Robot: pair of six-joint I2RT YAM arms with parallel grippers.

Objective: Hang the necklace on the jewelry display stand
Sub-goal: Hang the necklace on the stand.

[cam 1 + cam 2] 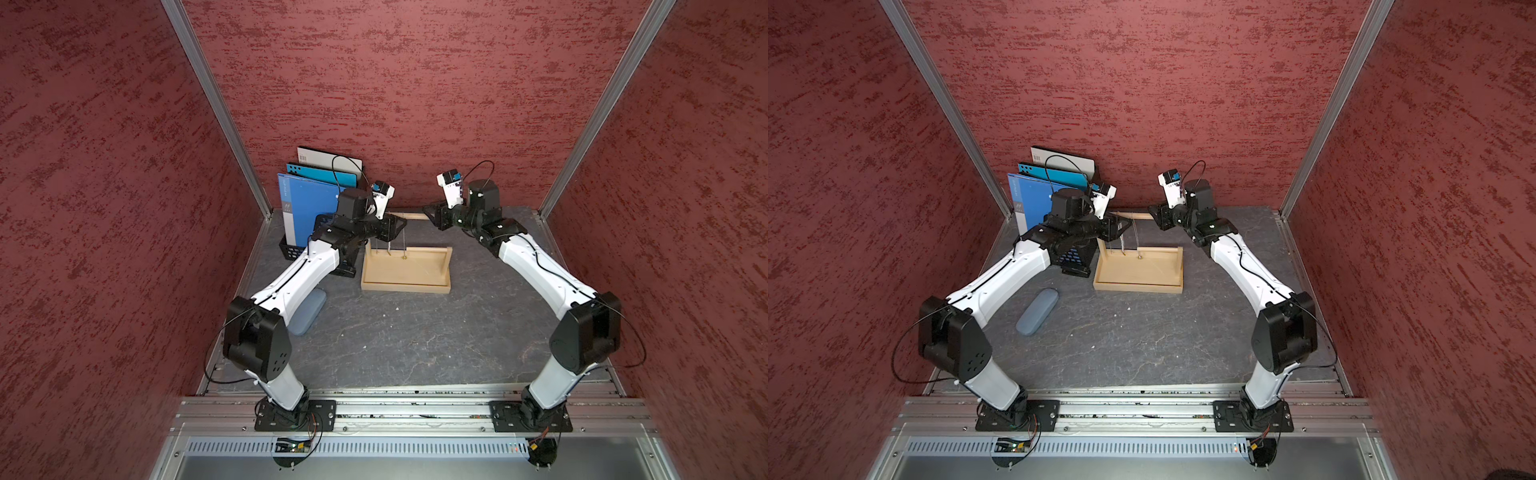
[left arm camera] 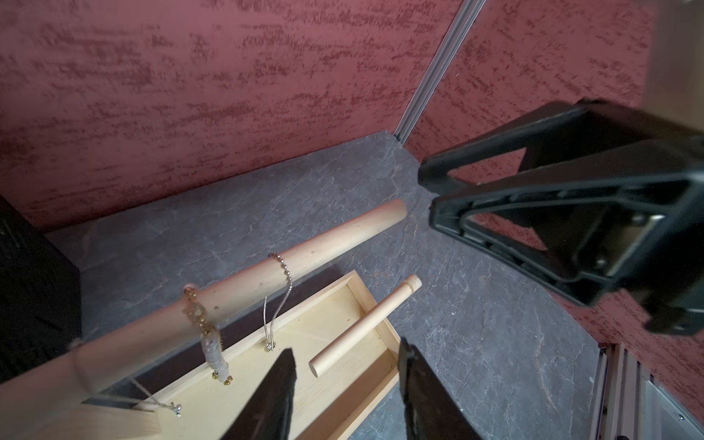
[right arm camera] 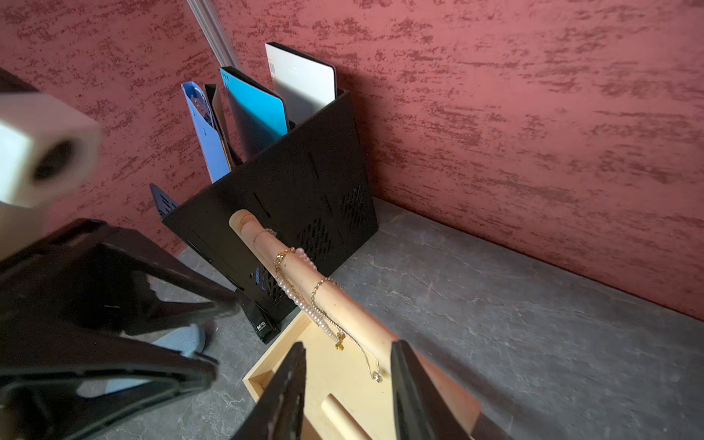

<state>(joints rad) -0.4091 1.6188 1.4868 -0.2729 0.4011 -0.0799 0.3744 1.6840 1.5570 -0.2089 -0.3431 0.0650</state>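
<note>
Black left gripper [image 2: 346,348], fingers spread and empty, hovers by the pale wooden stand [image 1: 405,286] at mid-table rear. Its long dowel [image 2: 324,247] carries a pearl strand [image 2: 215,352] and the thin necklace [image 2: 285,271], whose pendant dangles over the tray [image 2: 327,312]. The right gripper [image 3: 348,344] is likewise spread and empty.

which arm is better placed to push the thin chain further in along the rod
Likely the right arm: its open jaws sit off the rod's free end, beyond the thin chain; the left arm is alongside it.
</note>
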